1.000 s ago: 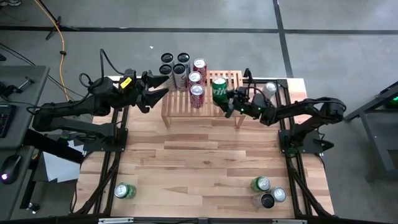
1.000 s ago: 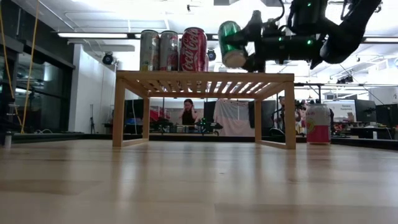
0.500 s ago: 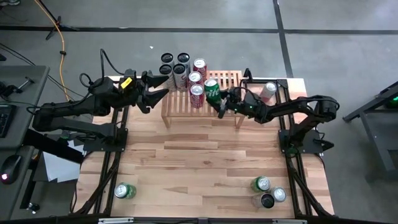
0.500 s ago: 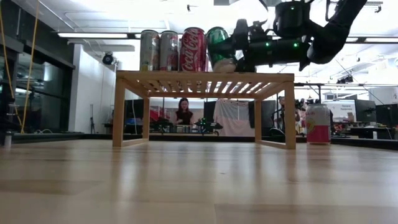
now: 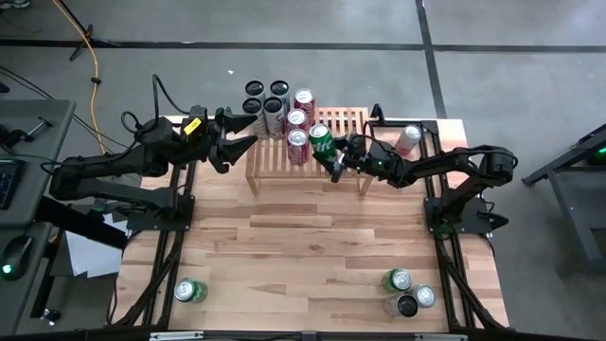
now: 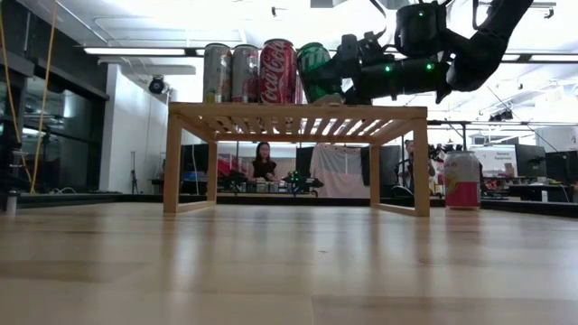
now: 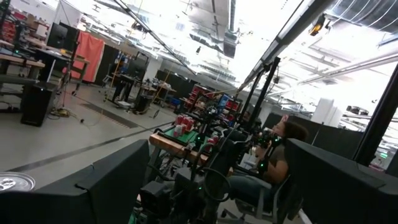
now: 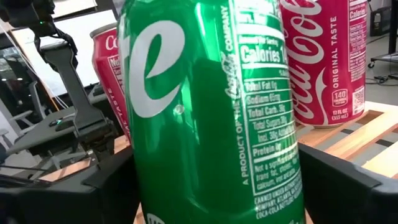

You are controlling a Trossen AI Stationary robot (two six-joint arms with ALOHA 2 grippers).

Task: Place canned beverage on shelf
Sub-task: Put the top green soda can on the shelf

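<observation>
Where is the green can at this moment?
In the high view the green can stands on the shelf, just right of the red cans, between the right end effector's fingers.

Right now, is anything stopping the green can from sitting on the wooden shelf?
Nothing visible is. The green can is already on the shelf top, beside the red cola can, with the right gripper around it. Bare slats lie on its other side.

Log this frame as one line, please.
right tool: around green can, on shelf beside red cans | left tool: open, waiting at shelf's left end
</observation>
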